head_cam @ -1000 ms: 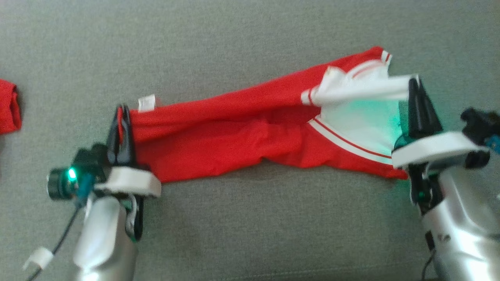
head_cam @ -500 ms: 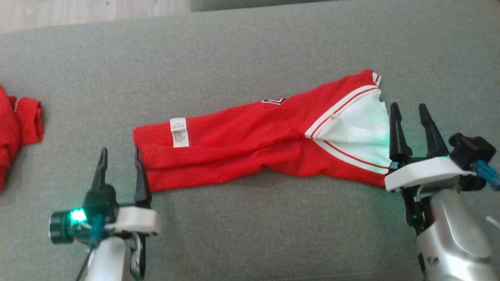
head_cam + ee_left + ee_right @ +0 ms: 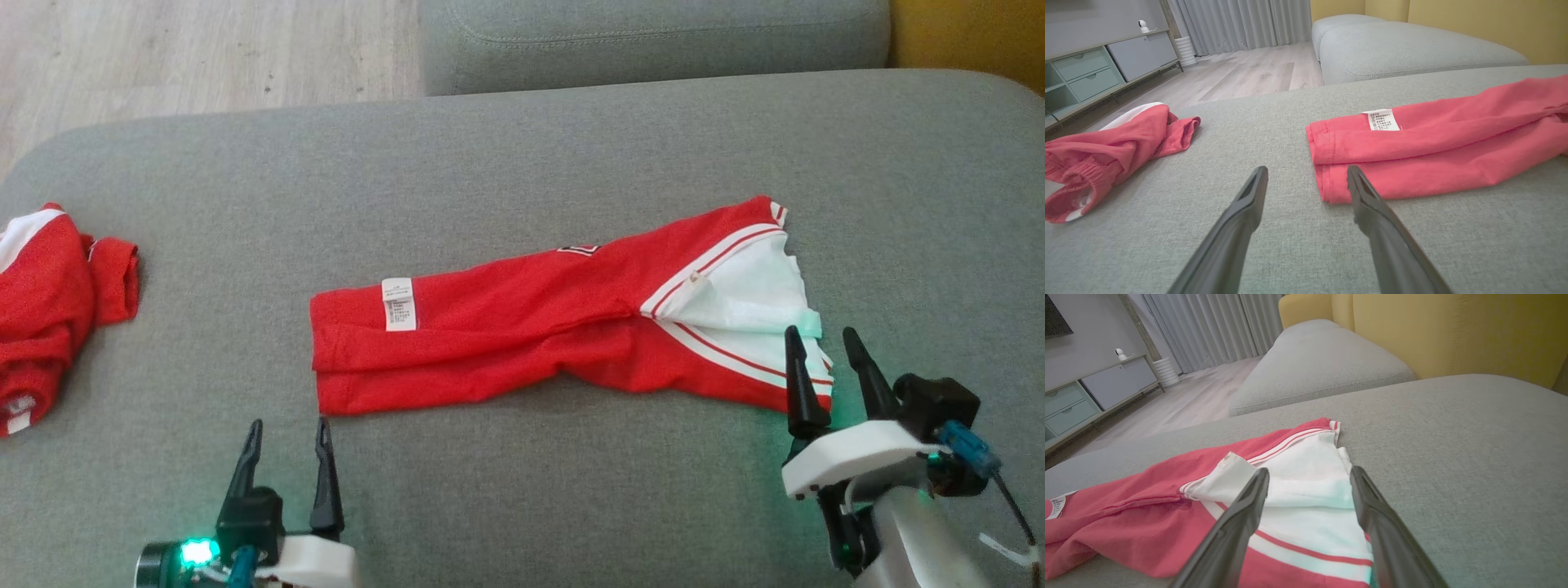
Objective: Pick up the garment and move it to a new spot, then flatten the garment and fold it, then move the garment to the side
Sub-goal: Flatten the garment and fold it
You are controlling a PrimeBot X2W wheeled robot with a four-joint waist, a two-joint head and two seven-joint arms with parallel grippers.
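A grey upholstered seat spans the lower frame, with 1 more grey cushion at top centre. Pale wood floor shows upper left. Beyond are grey curtains, a drawer cabinet and a yellow backrest.

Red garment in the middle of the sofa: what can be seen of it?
The red garment lies as a long, narrow folded band, slightly wrinkled, on the grey sofa cushion. It looks like soft knit. A white care label sits near its left end; the right end shows a white panel with red-and-white striped trim. The open right gripper hangs at that end, not gripping it.
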